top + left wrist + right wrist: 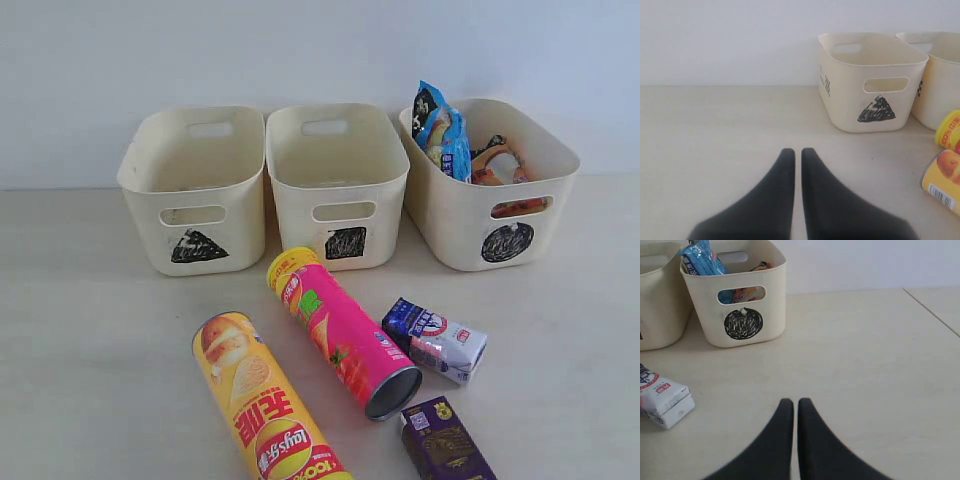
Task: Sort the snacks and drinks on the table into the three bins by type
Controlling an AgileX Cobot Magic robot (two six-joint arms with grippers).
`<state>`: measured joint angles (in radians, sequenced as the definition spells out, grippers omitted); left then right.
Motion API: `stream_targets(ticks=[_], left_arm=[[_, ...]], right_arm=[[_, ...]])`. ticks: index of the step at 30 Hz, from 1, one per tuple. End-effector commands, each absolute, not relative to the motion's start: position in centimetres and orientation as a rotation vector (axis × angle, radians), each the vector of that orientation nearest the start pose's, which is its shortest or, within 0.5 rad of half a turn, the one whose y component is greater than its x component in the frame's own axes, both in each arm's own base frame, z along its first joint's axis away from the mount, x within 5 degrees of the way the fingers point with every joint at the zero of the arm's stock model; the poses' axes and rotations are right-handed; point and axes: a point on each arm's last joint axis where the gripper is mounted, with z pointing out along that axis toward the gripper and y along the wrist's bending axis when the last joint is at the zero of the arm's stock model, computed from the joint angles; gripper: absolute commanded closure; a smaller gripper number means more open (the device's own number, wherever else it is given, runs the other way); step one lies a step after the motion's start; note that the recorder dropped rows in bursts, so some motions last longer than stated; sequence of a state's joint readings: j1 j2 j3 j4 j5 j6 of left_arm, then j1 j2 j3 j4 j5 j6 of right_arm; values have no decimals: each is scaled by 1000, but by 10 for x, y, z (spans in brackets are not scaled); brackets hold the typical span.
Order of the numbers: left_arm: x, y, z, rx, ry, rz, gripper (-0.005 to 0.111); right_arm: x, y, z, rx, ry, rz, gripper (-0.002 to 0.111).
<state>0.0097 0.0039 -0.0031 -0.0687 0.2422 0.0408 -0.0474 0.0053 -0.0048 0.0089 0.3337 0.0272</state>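
right claw is shut on nothing, jaws together over the table, and the left claw is the same — closed and empty. the white and blue carton lies on its side ahead of the right claw and off toward the left arm's side, long axis slanting across my line of reach, so i judge the right arm nearer and a wrist turn needed before closing across its narrow faces. the yellow tube lies ahead of the left claw, off toward the right arm's side.
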Motion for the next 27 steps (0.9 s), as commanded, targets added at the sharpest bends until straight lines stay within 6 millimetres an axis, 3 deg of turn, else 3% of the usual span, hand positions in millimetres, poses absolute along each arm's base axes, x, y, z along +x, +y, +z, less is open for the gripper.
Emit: stream_targets(ticks=[1,6,9,10,11,15,19,22,27], left_arm=[[56,0,202,-67,1603,-64,103],[55,2,224,-260,1345,-281,103],[45,3,250,-303,1024,-442,103],[42,3,255,-295,984,-456,103],[40,3,273,-287,944,-465,103],[61,0,314,-243,1056,-408,103],[109,-3,342,-171,1305,-290,103],[141,-1,346,-126,1504,-164,103],[172,6,345,-68,1719,20,103]], right_arm=[[54,-2,183,73,1814,-11,108],[54,-2,183,73,1814,-11,108],[54,-2,183,73,1814,-11,108],[54,-2,183,73,1814,-11,108],[54,-2,183,73,1814,-11,108],[54,-2,183,73,1814,-11,108],[54,-2,183,73,1814,-11,108],[54,-2,183,73,1814,-11,108],[54,-2,183,73,1814,-11,108]])
